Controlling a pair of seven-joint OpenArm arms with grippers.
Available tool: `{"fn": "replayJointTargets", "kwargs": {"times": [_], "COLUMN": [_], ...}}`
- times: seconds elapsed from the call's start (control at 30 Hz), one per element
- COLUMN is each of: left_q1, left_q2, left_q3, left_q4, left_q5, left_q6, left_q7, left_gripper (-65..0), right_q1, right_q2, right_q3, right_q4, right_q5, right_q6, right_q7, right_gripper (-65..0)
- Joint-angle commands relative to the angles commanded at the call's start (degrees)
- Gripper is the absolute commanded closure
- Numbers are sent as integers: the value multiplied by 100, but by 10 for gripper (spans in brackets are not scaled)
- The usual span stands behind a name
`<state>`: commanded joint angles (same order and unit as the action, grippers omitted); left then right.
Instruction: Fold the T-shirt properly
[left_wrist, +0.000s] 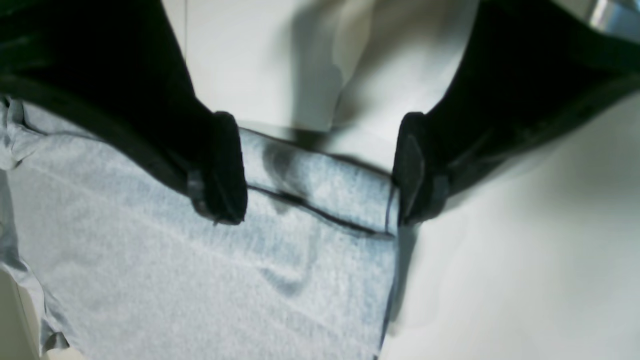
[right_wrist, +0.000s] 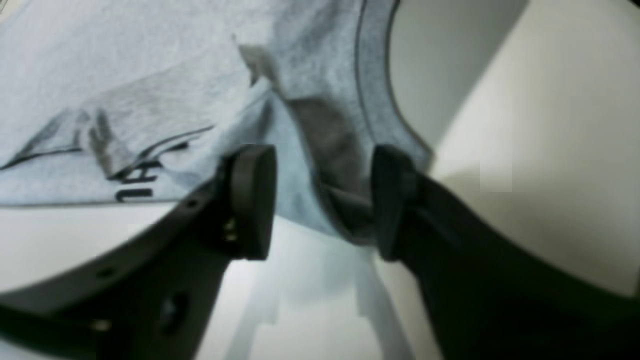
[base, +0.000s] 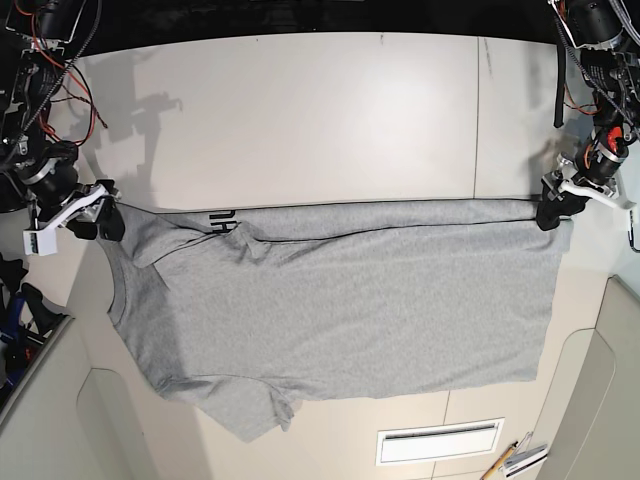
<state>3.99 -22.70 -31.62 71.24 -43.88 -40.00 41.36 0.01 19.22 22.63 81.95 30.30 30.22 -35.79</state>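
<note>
Base view: T-shirt (base: 340, 300) between both grippers

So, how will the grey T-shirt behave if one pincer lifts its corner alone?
Probably floppy: the T-shirt already creases near the right pincer. It would likely drape and sag rather than hold shape. It seems light, since thin fabric lies flat by the left pincer.
</note>
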Motion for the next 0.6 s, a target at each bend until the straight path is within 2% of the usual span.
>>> {"fn": "replayJointTargets", "kwargs": {"times": [0.17,0.2,0.3,0.37,0.47,0.6], "left_q1": [0,0,0,2,2,-4], "left_q2": [2,0,0,0,0,0], "left_q3": [0,0,0,0,0,0], "left_q4": [0,0,0,0,0,0], "left_q5": [0,0,4,4,4,0], "left_q6": [0,0,0,0,0,0], "left_q7": [0,0,2,2,2,-7], "left_gripper": [-479,-479,-479,-479,-479,-479], "right_q1": [142,175,326,470,691,894], "right_q2": [-2,-2,2,4,2,94], "right_q3": [-474,-507,-514,-514,-514,-564], "right_q4": [-522,-570,-568,-568,-570,-616], "right_q5": [-380,-374,-380,-400,-586,-680], "right_q6": [-151,-146,-144,-142,-127,-125], "right_q7": [396,398,409,409,376,372], "right_gripper": [-318,-296,-133,-54,0,0]}}
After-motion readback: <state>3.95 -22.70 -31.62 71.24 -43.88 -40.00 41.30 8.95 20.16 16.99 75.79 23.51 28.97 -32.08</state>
